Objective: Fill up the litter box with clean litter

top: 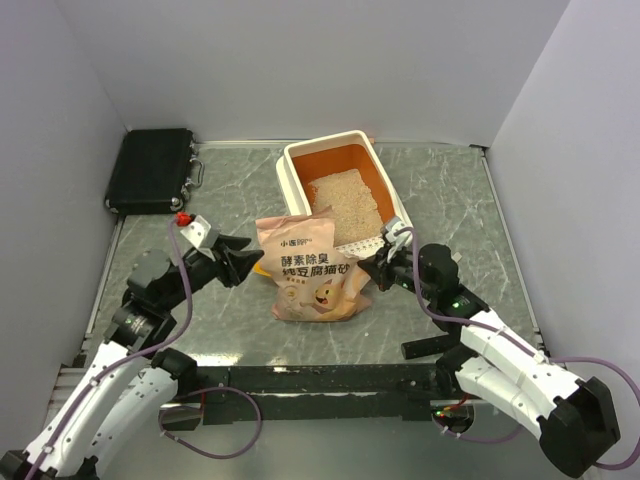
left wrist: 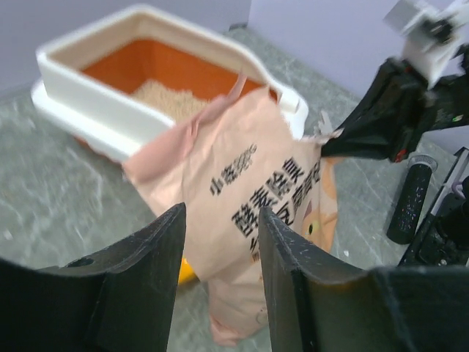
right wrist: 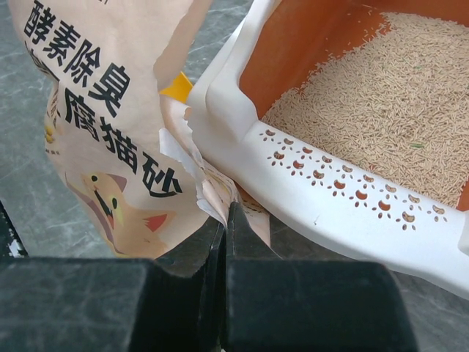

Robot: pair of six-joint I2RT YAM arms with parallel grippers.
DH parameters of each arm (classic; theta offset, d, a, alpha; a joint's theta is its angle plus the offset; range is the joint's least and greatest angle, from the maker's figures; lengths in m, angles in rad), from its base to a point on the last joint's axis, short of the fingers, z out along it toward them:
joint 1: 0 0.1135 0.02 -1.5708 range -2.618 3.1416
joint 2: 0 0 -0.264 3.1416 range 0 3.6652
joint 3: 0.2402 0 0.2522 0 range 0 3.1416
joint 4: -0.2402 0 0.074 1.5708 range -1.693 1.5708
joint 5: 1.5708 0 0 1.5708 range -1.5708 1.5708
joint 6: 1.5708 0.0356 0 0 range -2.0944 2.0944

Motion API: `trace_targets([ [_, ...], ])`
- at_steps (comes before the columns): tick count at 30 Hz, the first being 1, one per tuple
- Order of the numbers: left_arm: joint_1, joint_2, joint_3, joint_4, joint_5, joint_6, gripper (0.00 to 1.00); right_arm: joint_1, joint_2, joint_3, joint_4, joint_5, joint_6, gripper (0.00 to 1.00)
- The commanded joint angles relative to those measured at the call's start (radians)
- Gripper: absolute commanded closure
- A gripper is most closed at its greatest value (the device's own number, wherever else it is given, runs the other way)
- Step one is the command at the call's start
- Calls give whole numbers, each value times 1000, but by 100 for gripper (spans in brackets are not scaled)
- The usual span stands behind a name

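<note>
Two tools at the bag [top: 310, 272]: left tool [left wrist: 221, 220] part open, fingers apart, nothing between them, just beside the bag's left edge; right tool [right wrist: 226, 220] closed tight, pinching the bag's torn edge. Litter box [top: 289, 172] on table [top: 450, 200] behind the bag; clean litter [top: 345, 200] covers part of its orange floor.

Litter box [top: 292, 172]: rectangular tray, cream-white outside, orange inside, sitting upright and slightly angled at far centre of the surface [top: 450, 200], slotted rim nearest. Clean litter [top: 345, 203]: pale beige granules spread across its floor, upper walls bare.
</note>
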Motion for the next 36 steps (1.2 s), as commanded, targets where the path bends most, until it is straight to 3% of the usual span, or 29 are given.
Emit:
trace_targets([
  [1, 3, 7, -63, 22, -80, -128, 51, -18, -35, 1, 150, 9, 7, 100],
  [7, 3, 62, -63, 22, -132, -244, 50, -16, -60, -41, 171, -9, 48, 100],
  [12, 3, 83, -135, 164, -82, -342, 49, -18, -83, -63, 178, -25, 58, 100],
  [22, 3, 160, -196, 289, -5, -427, 51, -18, -101, -78, 190, -43, 73, 100],
  [25, 3, 174, -211, 321, 32, -437, 58, -18, -98, -86, 201, -57, 79, 100],
  [27, 3, 178, -228, 347, 53, -439, 82, -19, -98, -95, 204, -64, 79, 100],
  [28, 3, 178, -234, 356, 72, -441, 98, -19, -100, -98, 208, -68, 82, 100],
  [30, 3, 177, -251, 379, 86, -448, 99, -21, -108, -109, 213, -77, 84, 100],
  [31, 3, 175, -256, 379, 89, -451, 99, -21, -124, -111, 211, -80, 100, 94],
  [32, 3, 169, -259, 379, 89, -447, 99, -21, -135, -112, 210, -81, 108, 67],
  [36, 3, 126, -238, 306, 55, -422, 99, -31, -218, -129, 182, -72, 130, 33],
])
